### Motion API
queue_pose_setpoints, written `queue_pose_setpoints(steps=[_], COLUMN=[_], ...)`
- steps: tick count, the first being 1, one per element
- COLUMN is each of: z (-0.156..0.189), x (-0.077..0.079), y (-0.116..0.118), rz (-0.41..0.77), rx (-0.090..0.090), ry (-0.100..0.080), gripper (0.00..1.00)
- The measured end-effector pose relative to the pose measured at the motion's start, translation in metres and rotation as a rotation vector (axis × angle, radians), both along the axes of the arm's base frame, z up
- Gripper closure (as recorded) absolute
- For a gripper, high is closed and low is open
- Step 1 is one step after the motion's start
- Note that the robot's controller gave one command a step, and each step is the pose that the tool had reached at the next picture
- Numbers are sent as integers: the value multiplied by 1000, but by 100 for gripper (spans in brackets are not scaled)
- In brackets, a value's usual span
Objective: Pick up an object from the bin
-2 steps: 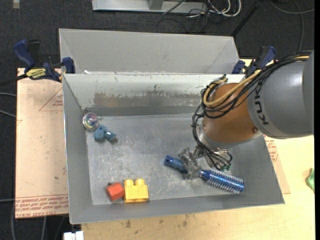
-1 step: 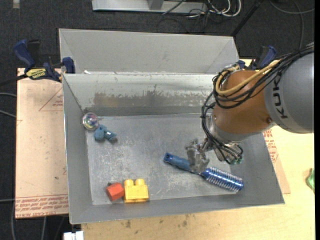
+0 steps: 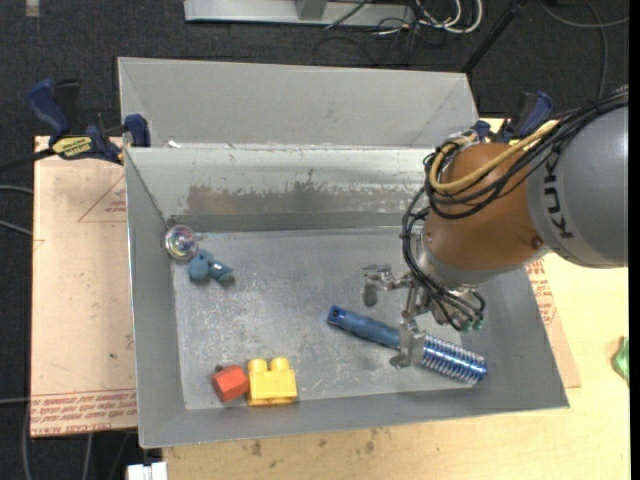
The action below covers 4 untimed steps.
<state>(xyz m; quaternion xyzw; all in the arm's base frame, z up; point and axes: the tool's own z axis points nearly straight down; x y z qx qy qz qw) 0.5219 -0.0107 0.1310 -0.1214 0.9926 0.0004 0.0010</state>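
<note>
The blue plastic hairbrush [image 3: 360,326] lies flat on the floor of the grey metal bin [image 3: 300,193], on the right side near the front wall. Its handle points left and its bristles point right. The gripper [image 3: 388,324] is down low over it, with its two fingers spread wide apart. One finger is behind the handle and one is in front, right by the bristles. The brush is not lifted. Well apart, at the front left, a yellow toy brick [image 3: 272,380] touches a small red block [image 3: 230,383]. At the back left lie a little blue toy [image 3: 208,268] and a shiny clear ball [image 3: 181,241].
</note>
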Motion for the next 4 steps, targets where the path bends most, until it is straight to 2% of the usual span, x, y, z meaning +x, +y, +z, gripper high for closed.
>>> queue_pose_setpoints(steps=[1,2,4], z=[-64,-61,103], x=[23,24,39], y=[-2,-1,-14], rz=[-137,-137,-160], rx=[1,1,0], ry=[4,2,-9], gripper=[0,100,100])
